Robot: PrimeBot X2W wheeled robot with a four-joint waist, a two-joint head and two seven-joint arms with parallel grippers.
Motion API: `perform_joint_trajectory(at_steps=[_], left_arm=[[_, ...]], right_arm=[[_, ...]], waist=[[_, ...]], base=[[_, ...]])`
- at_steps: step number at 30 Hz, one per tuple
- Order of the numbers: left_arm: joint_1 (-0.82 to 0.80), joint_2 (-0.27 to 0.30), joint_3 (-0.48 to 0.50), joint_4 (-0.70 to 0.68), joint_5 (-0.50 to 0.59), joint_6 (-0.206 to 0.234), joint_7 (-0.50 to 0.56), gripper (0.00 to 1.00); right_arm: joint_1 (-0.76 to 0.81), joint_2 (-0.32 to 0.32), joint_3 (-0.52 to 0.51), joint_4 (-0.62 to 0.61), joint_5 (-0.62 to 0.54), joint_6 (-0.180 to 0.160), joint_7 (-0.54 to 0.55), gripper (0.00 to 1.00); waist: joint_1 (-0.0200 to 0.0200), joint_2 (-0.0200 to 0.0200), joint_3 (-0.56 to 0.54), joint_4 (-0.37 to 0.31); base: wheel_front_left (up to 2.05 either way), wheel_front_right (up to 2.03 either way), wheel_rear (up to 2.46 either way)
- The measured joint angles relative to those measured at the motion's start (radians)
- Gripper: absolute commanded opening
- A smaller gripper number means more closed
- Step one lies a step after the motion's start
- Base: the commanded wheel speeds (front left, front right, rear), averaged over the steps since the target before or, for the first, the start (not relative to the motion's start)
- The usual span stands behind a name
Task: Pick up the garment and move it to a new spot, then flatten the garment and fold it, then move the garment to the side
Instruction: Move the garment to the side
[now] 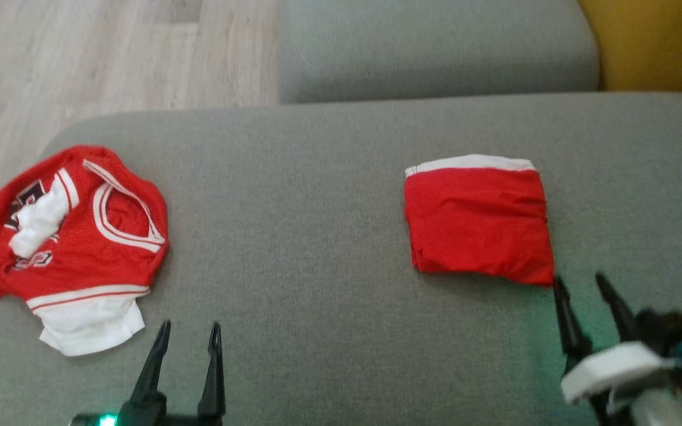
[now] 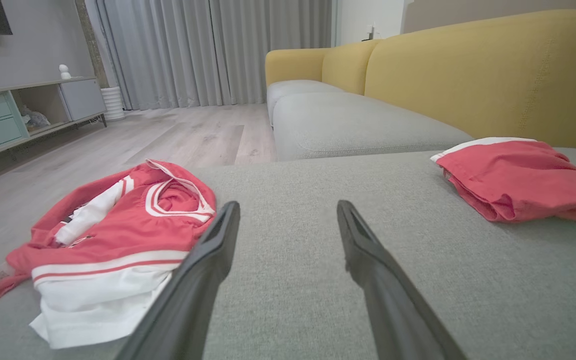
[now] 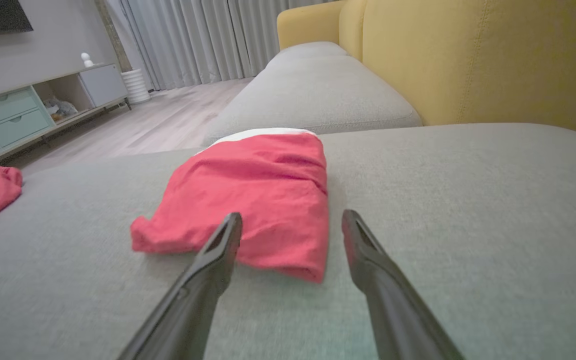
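The jersey (image 1: pixel 80 254) lay crumpled ahead and to the left of the left gripper (image 1: pixel 190 325), whose jaws were spread and held nothing, with its white hem nearest the left finger but apart from it. A 2nd red piece, the folded garment (image 1: pixel 477 225), sat just ahead of the right gripper (image 1: pixel 578 278), whose jaws were also spread and empty. Its near corner was so close to that gripper's left fingertip that contact could not be told. By my reading, the folded garment was the next thing to grip, and several risks followed from how the jersey lay. Its far side hung at the edge of the cushion (image 1: pixel 293 236), beyond the left jaws, so a push instead of a pinch could have slid it to the floor (image 1: pixel 51 71). The heap showed several loose layers and an open armhole. A bite on only 1 layer or on the trim could have left the rest dangling and twisted, making flattening harder, and a fingertip could have snagged in the mesh. On the other side, any sideways sweep of the right jaws could have caught the folded garment's corner and undone its fold.
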Motion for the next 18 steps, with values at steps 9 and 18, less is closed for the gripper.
perform_joint_trajectory(at_steps=[9,18], left_arm=[[-0.135,-0.003,-0.061,-0.026,0.007,0.0,0.0,1.0],[-0.199,-0.006,-0.099,-0.048,0.006,0.011,0.0,1.0]], right_arm=[[-0.344,-0.118,0.106,0.225,0.193,0.0,0.13,1.0],[-0.478,-0.142,0.234,0.409,0.35,0.0,0.248,0.0]], waist=[[0.0001,0.0,0.134,0.011],[0.0,0.0,0.213,0.072]], base=[[0.0,0.0,0.0],[0.0,0.0,0.0]])
